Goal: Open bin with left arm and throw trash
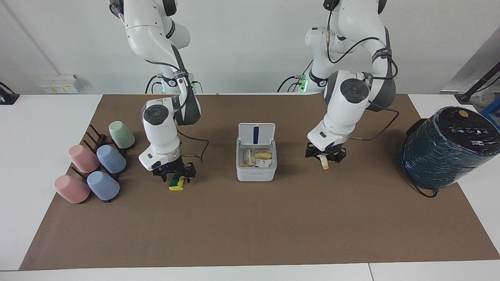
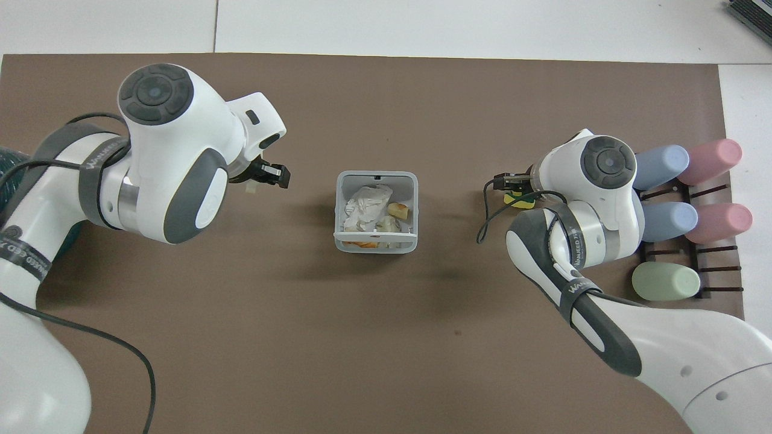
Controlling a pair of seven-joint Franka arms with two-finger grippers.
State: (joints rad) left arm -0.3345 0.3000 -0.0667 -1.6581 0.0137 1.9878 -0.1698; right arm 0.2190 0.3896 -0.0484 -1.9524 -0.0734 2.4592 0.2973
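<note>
Facing view: your left tool (image 1: 325,155) pinches a scrap (image 1: 324,162) short of the bin (image 1: 256,164); the right tool (image 1: 174,173), spread over the sponge (image 1: 177,183), could nudge it aside.

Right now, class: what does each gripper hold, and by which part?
The left gripper is shut on the top end of a pale yellow scrap, beside the bin. The right gripper, open over the sponge piece, holds nothing.

Little can be read. The grey band (image 2: 573,288) on the right arm bears pale lettering that looks like "WANLEED"; the left arm's band (image 2: 101,158) carries similar, less certain lettering.
</note>
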